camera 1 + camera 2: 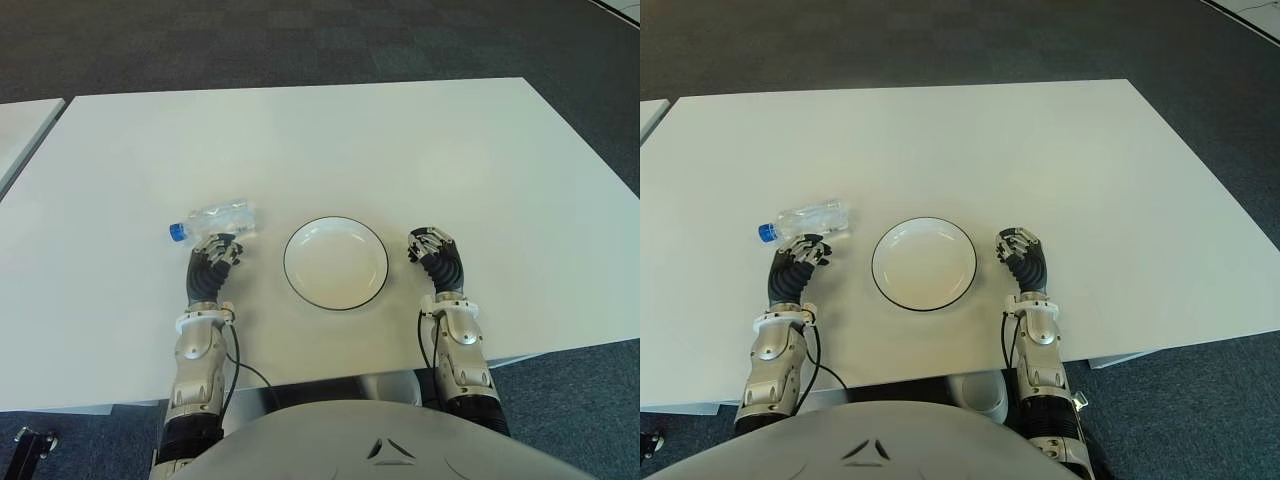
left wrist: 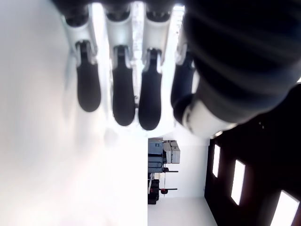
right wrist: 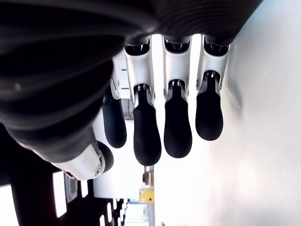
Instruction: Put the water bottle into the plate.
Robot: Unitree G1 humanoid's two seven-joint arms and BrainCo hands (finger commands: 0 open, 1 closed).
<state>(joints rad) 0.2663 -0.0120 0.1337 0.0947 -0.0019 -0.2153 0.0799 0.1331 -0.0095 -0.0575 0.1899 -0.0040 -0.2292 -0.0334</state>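
Observation:
A clear water bottle [image 1: 218, 217] with a blue cap [image 1: 176, 232] lies on its side on the white table [image 1: 400, 150], left of the plate. The white plate [image 1: 335, 265] with a dark rim sits in front of me and holds nothing. My left hand [image 1: 222, 246] is just on the near side of the bottle, with its fingertips close to it. In the left wrist view its fingers [image 2: 123, 101] hang relaxed and grasp nothing. My right hand [image 1: 428, 240] shows right of the plate. Its fingers [image 3: 178, 127] are loose too and hold nothing.
The table's front edge [image 1: 330, 375] runs beneath my forearms. A second white table [image 1: 20, 125] stands at the far left, across a narrow gap. Dark carpet [image 1: 300, 40] lies beyond the far edge.

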